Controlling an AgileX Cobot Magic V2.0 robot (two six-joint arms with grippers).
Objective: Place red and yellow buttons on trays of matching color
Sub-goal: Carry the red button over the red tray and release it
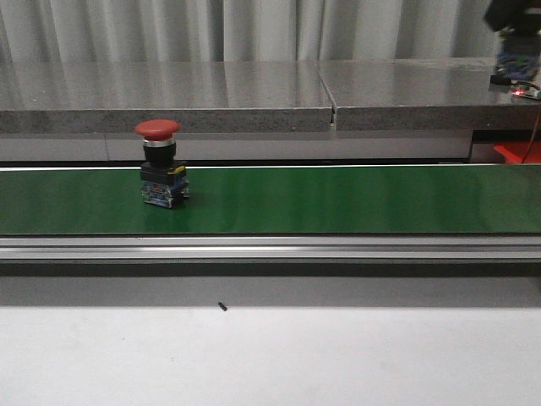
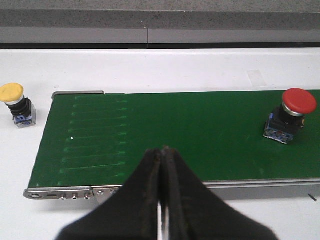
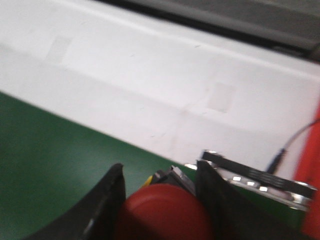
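A red button (image 1: 158, 129) stands upright on the green conveyor belt (image 1: 338, 199), toward the left of the front view, its mushroom cap on top of a black and blue switch body. The same button shows in the left wrist view, resting on the belt near its far edge. A yellow button (image 2: 12, 93) stands upright on the white worktop (image 2: 165, 70), just beside the end of the belt and off its green surface. The left claw (image 2: 161, 200) hangs above the near metal rail (image 2: 150, 189) of the conveyor, its 2 black fingers (image 2: 135, 200) pressed together with nothing between them, well apart from both buttons. In the right wrist view, which is blurred, the right claw (image 3: 160, 195) has its 2 fingers (image 3: 107, 205) set to either side of a second red button (image 3: 162, 215), whose cap fills the gap; it is pinched between them. That button is held up in the air, clear of the belt. A red tray (image 1: 517, 152) shows partly at the right edge of the front view. A small dark speck (image 1: 222, 306) lies on the worktop in front of the conveyor.
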